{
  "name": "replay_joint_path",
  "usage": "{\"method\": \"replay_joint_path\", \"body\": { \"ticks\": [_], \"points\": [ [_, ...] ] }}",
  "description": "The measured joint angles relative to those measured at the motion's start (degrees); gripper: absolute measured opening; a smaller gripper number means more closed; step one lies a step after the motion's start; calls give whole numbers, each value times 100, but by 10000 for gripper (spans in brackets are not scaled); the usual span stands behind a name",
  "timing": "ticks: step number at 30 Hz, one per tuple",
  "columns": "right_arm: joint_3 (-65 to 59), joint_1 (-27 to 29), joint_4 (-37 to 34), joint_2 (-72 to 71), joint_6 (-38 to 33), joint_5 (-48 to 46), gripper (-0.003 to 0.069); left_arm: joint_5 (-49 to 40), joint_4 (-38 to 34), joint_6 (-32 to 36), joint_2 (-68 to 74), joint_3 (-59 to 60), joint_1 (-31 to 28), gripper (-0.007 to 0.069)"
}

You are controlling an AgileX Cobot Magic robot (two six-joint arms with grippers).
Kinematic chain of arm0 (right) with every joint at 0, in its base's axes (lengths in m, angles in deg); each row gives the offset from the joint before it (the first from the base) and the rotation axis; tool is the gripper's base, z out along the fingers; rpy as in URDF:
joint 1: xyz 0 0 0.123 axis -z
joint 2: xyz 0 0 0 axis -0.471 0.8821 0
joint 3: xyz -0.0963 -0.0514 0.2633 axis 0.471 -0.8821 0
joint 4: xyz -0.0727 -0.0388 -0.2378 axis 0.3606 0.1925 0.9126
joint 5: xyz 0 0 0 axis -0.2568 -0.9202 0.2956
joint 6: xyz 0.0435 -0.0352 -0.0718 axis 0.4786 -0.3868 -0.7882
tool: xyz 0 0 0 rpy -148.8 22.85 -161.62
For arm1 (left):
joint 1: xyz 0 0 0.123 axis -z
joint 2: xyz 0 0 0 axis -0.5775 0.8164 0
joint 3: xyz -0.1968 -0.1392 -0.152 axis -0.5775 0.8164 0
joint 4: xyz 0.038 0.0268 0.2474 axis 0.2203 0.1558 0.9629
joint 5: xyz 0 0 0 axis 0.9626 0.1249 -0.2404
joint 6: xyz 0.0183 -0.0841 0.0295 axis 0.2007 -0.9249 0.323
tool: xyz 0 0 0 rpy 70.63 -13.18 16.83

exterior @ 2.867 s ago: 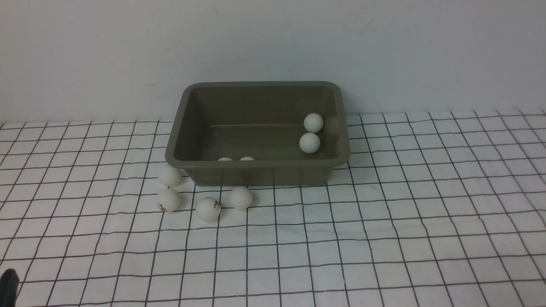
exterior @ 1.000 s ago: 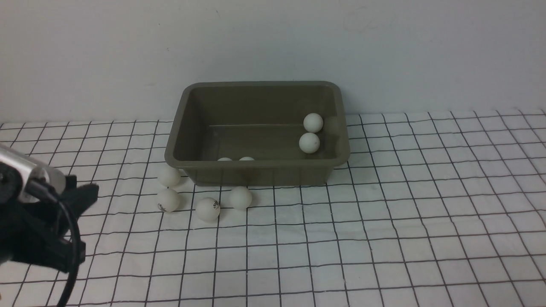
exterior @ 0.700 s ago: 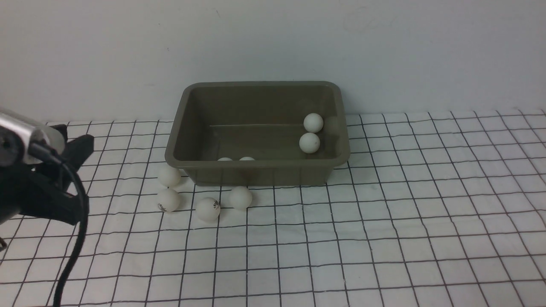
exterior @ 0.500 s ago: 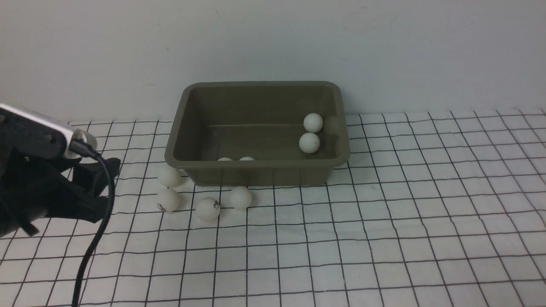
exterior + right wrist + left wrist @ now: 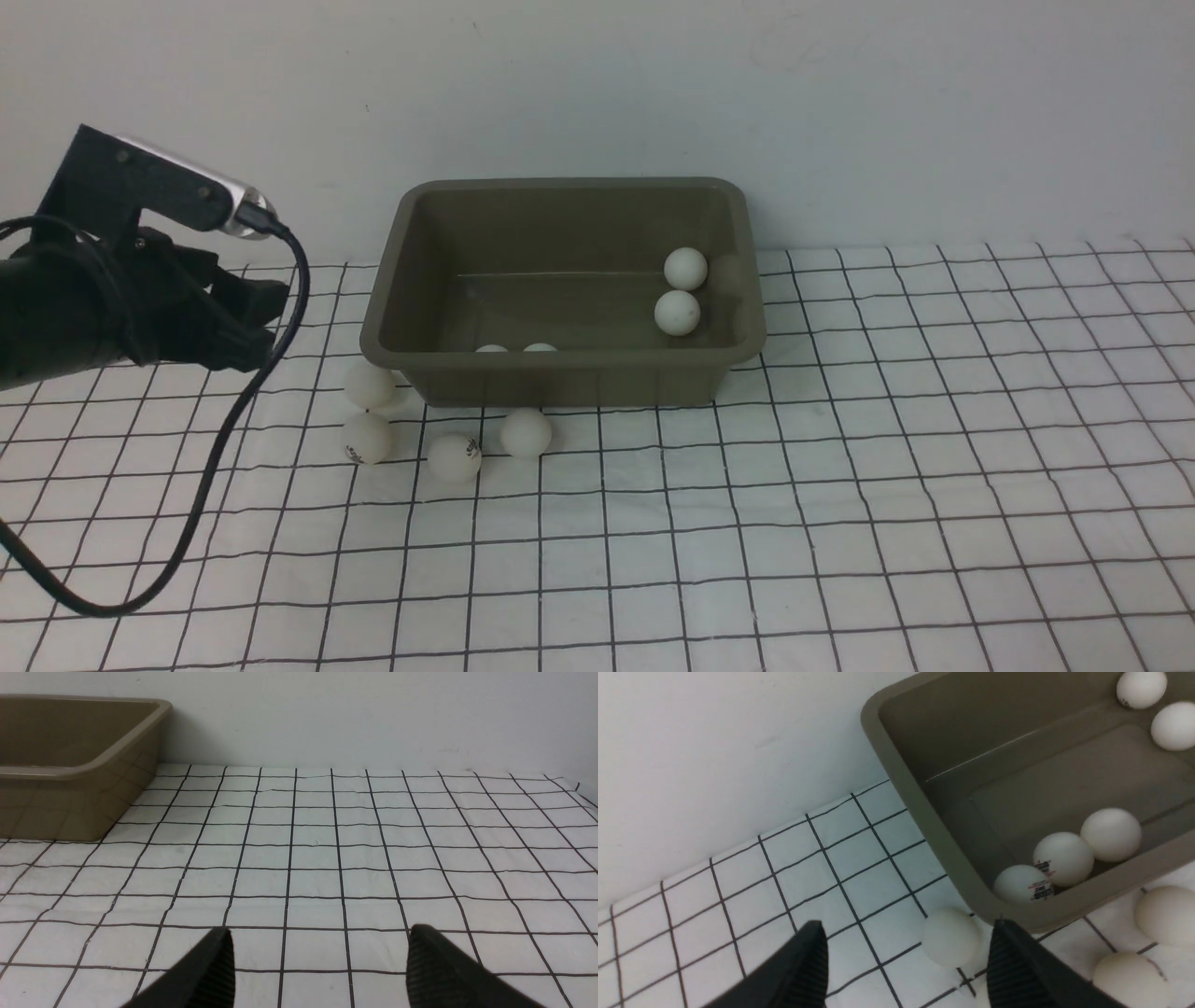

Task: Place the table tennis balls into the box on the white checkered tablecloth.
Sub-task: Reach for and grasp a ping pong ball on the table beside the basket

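Jaws wide, empty on both: left gripper [image 5: 908, 926] at 9 o'clock of box [image 5: 560, 383]; right gripper [image 5: 317, 933] above tablecloth [image 5: 327, 858]; four table tennis balls [image 5: 455, 457] at 7 o'clock.

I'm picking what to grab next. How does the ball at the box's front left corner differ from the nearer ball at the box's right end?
The corner ball lies on the tablecloth outside the box; the right-end ball lies inside it. The corner ball looks plain white from the front; the right-end ball shows a small dark mark. Both are small, white and round.
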Motion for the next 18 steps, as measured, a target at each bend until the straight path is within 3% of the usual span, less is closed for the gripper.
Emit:
{"method": "replay_joint_path", "body": {
  "ticks": [9, 12, 18],
  "points": [
    [0, 0, 0, 0, 0, 0, 451, -574, 1682, 172, 883, -260, 0, 415],
    [0, 0, 0, 0, 0, 0, 451, -722, 1799, 372, 1051, -272, 0, 415],
    [0, 0, 0, 0, 0, 0, 451, -889, 1775, 1396, 1442, -282, 0, 415]
  ]
}}
